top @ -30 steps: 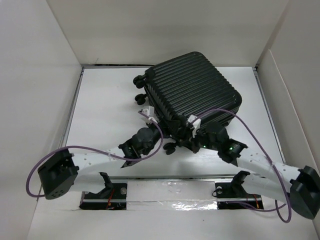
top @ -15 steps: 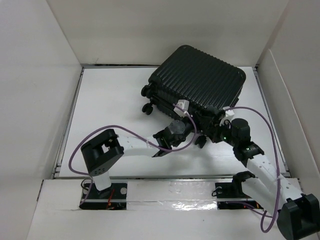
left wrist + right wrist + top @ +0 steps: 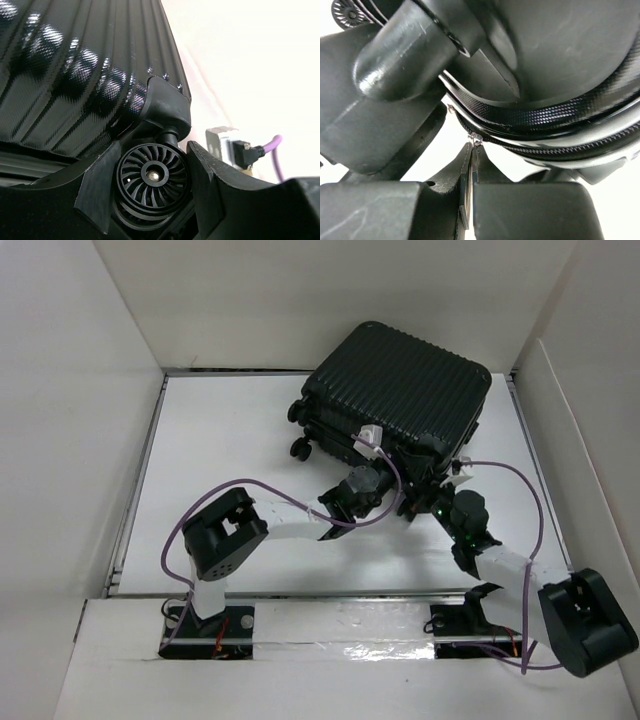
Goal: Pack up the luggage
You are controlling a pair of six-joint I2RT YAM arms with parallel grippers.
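Luggage: small black hard-shell suitcase with ribbed shells, lying shut on a broad side, ribbed face up, turned askew to the edges
Where it lies: far right part of the white worktop, one corner near the far edge, another near the right edge, its near long side facing both arms
Wheels: small black casters stick out from the suitcase's left end, toward the middle of the worktop
Left arm: reaches from the near left corner across to the suitcase's near side
Left gripper state: the left gripper is closed on a black spoked caster wheel, with a finger against each side; the wheel's stem rises into a black corner housing under the ribbed shell
Beside the wheel: a pale grey box with a purple cable plugged into it shows just past one finger
Right arm: bends up from the near right corner and meets the suitcase's near side just right of the left gripper
Right gripper state: the right gripper has its jaws together, clamped on a thin silver zip pull that shows as a sliver between the pads
Zip: the pull hangs from the zip line that curves round the suitcase's rim, right above the fingertips
Surroundings: white panels stand along the left, far and right edges of the worktop
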